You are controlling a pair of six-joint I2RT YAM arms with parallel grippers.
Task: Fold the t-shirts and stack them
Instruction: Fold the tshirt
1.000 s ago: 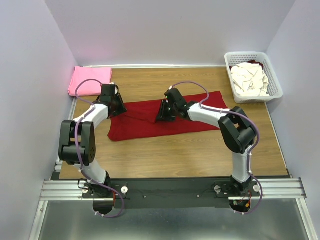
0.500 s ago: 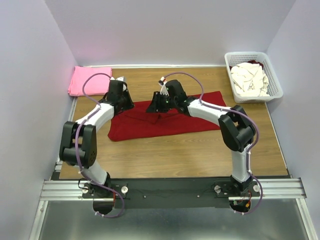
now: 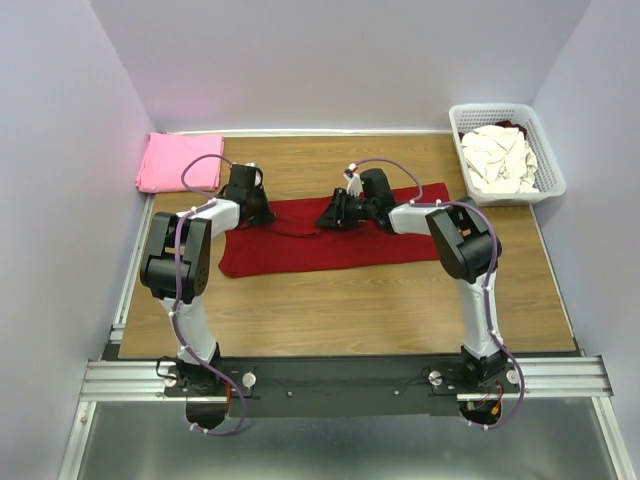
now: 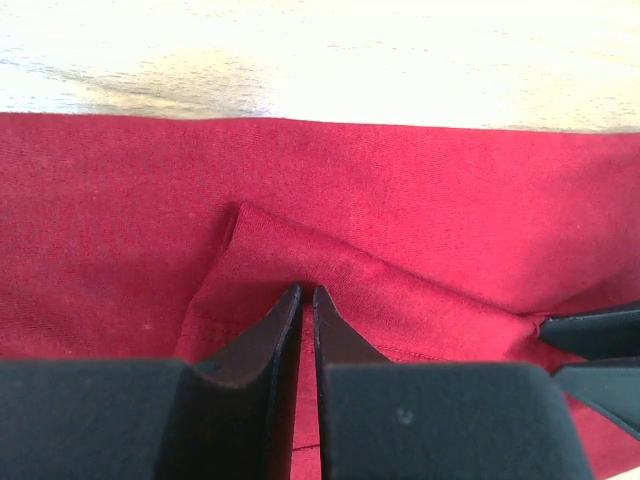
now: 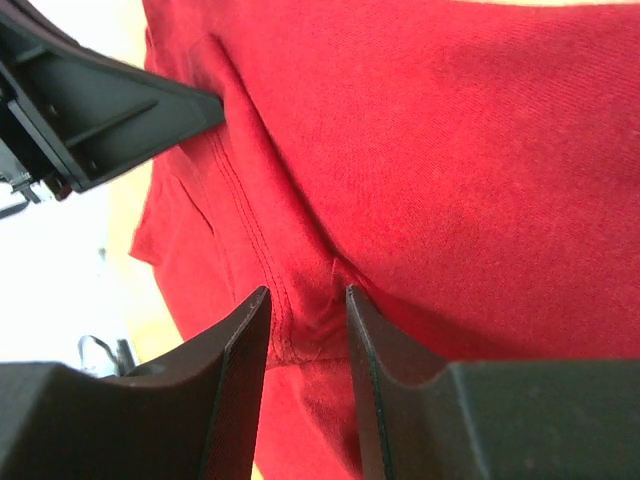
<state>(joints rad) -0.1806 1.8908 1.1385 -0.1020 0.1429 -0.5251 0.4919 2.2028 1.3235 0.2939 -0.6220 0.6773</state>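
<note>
Swept rearward over dark red t-shirt; left gripper pinching its fold, right gripper part open, resting on the cloth; mid-fold, next lay flat, release.

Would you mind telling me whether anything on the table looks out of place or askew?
Nothing is damaged or spilled. The red shirt lies slightly askew, its right end farther back than its left, and wrinkled across its middle. The cream shirts sit crumpled in the basket; the pink shirt is neatly folded.

Bright, even light; blown-out wrist-view edges.
</note>
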